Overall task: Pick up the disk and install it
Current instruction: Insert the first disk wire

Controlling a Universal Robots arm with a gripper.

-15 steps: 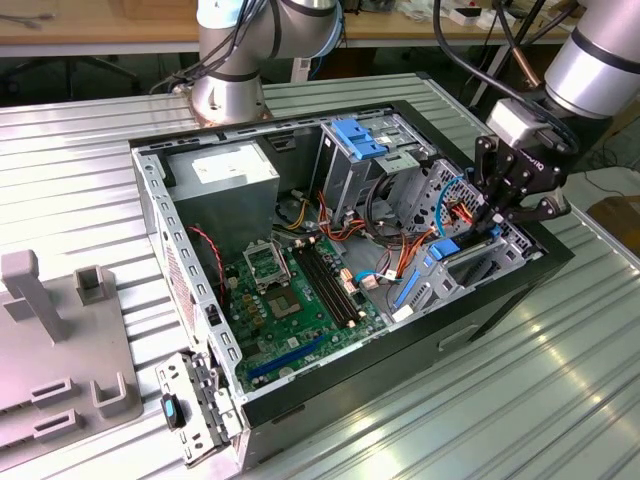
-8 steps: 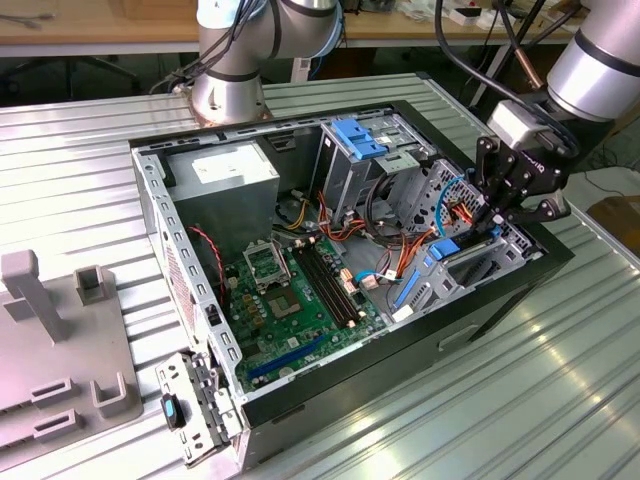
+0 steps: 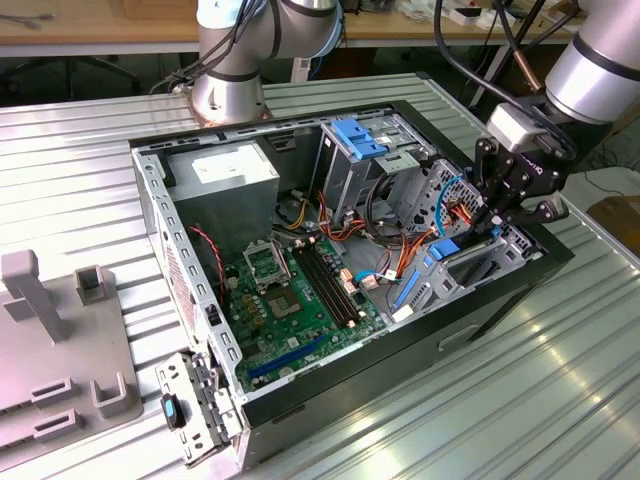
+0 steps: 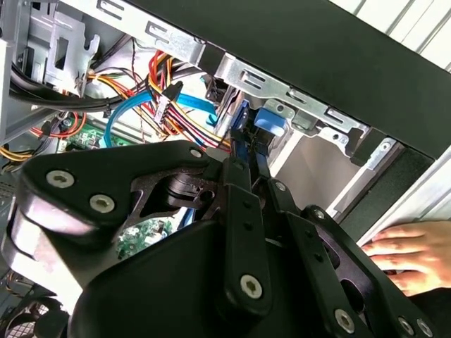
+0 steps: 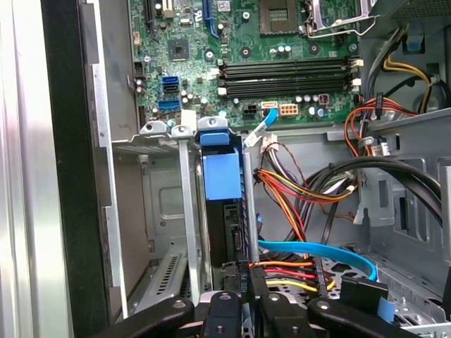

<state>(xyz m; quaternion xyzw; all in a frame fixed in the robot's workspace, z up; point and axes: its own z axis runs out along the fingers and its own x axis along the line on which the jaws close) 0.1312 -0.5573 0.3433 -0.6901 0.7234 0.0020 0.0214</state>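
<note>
Gripper (image 3: 497, 222) is pinching the disk (image 5: 223, 211) by its narrow end, the disk standing edge-down in the drive bay (image 5: 165, 211) at the computer case's (image 3: 330, 385) corner.

Judging by looks, it's rigid, fairly heavy and shock-sensitive, so the blue rails are offering the safest hold. Crowding beside the bay: bundled power cables (image 5: 296, 190), a blue data cable (image 5: 317, 251); a person's hand (image 4: 412, 253) is resting just outside the case.

Disk (image 5: 220, 176) in case (image 3: 520, 285) bay (upright)

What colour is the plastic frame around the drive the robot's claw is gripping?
Bright blue, clearest in the first wrist view on the flat rectangular disk.
</note>
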